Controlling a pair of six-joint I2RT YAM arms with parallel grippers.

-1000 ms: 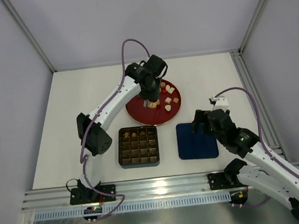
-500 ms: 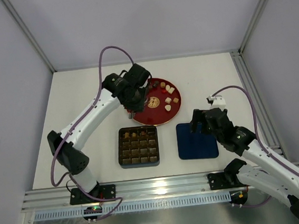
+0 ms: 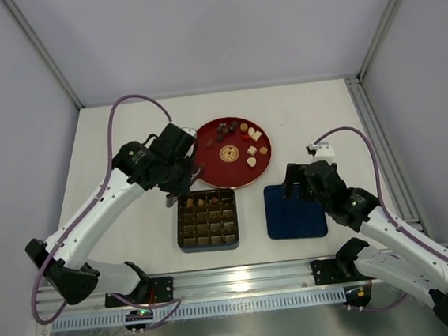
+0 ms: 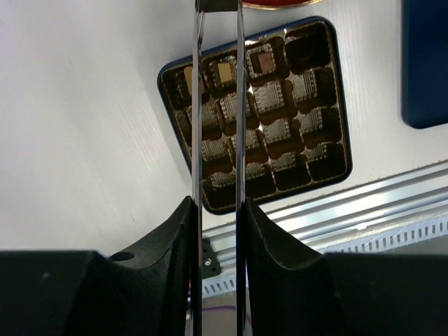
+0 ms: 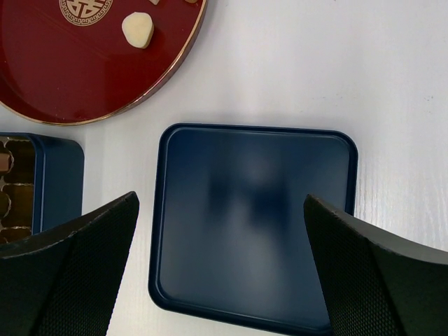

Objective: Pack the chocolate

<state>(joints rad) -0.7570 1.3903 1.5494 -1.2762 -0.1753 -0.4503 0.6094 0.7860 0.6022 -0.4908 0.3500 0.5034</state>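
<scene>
Several chocolates (image 3: 236, 131), dark brown and cream-white, lie on the red round plate (image 3: 208, 165). The dark blue box (image 3: 209, 241) has a gold cell insert, with three chocolates (image 4: 225, 72) in its far row. My left gripper (image 3: 180, 190) hovers over the box's far-left corner. In the left wrist view its two thin metal blades (image 4: 198, 105) pinch a small dark chocolate (image 4: 218, 4) at the top edge. My right gripper (image 3: 299, 186) is open and empty above the dark blue lid (image 3: 296, 213). In the right wrist view the lid (image 5: 255, 224) lies between its fingers (image 5: 70, 266).
A flat gold emblem (image 3: 227, 153) sits at the plate's centre. An aluminium rail (image 3: 243, 281) runs along the near table edge. White walls and frame posts enclose the back and sides.
My left arm has swung from over the red plate toward the near table edge and left to the box's far-left corner. The right arm has hardly moved.
</scene>
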